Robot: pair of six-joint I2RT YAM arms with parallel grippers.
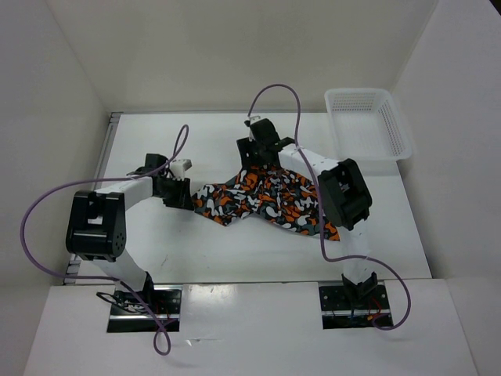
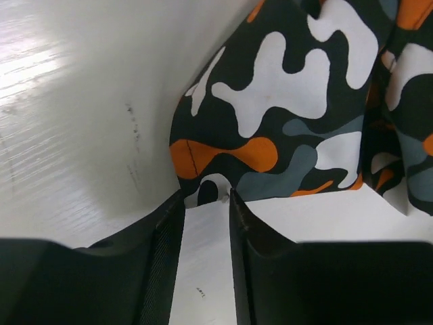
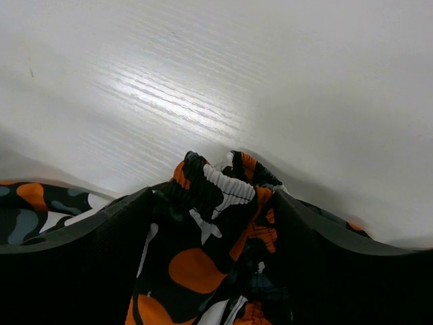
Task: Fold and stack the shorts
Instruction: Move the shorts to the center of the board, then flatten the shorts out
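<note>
The shorts (image 1: pixel 270 197), in an orange, white, black and grey camouflage print, lie crumpled on the white table's middle. My right gripper (image 1: pixel 255 159) is at their far edge. In the right wrist view it (image 3: pixel 213 196) is wide open around the bunched elastic waistband (image 3: pixel 203 264), which fills the gap between the fingers and sticks out past the tips. My left gripper (image 1: pixel 188 197) is at the shorts' left corner. In the left wrist view it (image 2: pixel 206 196) is open by a narrow gap, with bare table between the fingers and the cloth's edge (image 2: pixel 284 101) just at the tips.
A white plastic lattice basket (image 1: pixel 356 93) stands at the far right of the table. White walls close in the table on the left, back and right. Purple cables loop over both arms.
</note>
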